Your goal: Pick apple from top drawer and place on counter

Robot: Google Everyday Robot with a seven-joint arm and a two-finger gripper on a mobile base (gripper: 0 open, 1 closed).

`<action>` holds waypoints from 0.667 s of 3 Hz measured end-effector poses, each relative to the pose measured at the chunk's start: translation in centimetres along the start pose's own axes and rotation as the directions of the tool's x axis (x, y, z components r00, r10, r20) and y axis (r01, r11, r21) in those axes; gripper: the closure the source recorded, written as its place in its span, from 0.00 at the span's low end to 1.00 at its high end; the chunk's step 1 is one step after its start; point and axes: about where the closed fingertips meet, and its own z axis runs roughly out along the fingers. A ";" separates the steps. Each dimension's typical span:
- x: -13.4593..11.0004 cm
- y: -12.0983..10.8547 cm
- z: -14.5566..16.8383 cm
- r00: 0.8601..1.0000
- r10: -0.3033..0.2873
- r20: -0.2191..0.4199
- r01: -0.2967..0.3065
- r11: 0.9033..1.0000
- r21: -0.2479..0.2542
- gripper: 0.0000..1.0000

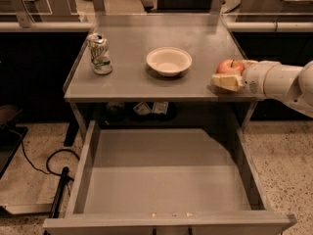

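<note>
The red and yellow apple (229, 66) is at the right edge of the counter (195, 38), low over its surface or resting on it; I cannot tell which. My gripper (233, 73) reaches in from the right and is shut on the apple, with one cream finger (225, 82) in front of it and the other behind. The top drawer (161, 180) is pulled fully open below the counter, and its flat grey bottom is bare.
A cream-white bowl (168, 60) stands at the middle of the counter. A dented drink can (99, 53) stands at its left side. Small items (150, 107) lie on the shelf under the counter. A black cable (54, 163) lies on the floor at left.
</note>
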 end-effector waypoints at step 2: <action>-1.4 -2.8 1.5 0.999 -0.029 -0.031 0.028 1.000 -0.008 1.00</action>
